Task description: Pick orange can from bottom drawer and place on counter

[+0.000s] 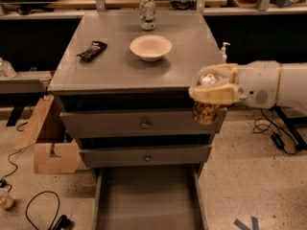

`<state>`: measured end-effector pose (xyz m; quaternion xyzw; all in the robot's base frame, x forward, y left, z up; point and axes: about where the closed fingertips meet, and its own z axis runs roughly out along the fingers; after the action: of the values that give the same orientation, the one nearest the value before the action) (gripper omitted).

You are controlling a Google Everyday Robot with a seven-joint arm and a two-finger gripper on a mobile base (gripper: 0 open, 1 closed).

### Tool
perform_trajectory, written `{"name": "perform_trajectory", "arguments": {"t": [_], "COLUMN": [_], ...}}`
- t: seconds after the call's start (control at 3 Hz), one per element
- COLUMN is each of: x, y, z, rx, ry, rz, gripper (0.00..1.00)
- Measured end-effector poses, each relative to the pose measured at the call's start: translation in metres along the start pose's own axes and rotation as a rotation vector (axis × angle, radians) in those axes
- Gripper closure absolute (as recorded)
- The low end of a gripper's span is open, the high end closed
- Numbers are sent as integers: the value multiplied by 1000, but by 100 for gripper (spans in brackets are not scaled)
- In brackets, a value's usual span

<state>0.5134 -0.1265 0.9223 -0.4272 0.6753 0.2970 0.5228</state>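
Note:
My gripper [211,87] is shut on the orange can [205,113], holding it upright by its upper part at the counter's front right corner. The can's speckled orange body hangs below the fingers [213,95], in front of the top drawer's right end, and its silver top shows between them. The grey counter [120,63] lies just behind and to the left of the can. The bottom drawer [148,198] is pulled out below, and its flat floor is bare.
On the counter stand a white bowl [150,47], a white-and-green can [147,13] at the back and a dark snack packet [92,51] at the left. A cardboard box [45,138] sits on the floor at the left. Cables lie on the floor on both sides.

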Motion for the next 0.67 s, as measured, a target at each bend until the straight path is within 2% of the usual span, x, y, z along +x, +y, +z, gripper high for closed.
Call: {"name": "perform_trajectory", "arguments": {"t": [0.33, 0.67], "x": [-18, -18], "y": [-47, -47], "z": [-3, -3], "rx": [80, 80], "ry": [-31, -31], "rz": [64, 64], "gripper": [100, 100]}}
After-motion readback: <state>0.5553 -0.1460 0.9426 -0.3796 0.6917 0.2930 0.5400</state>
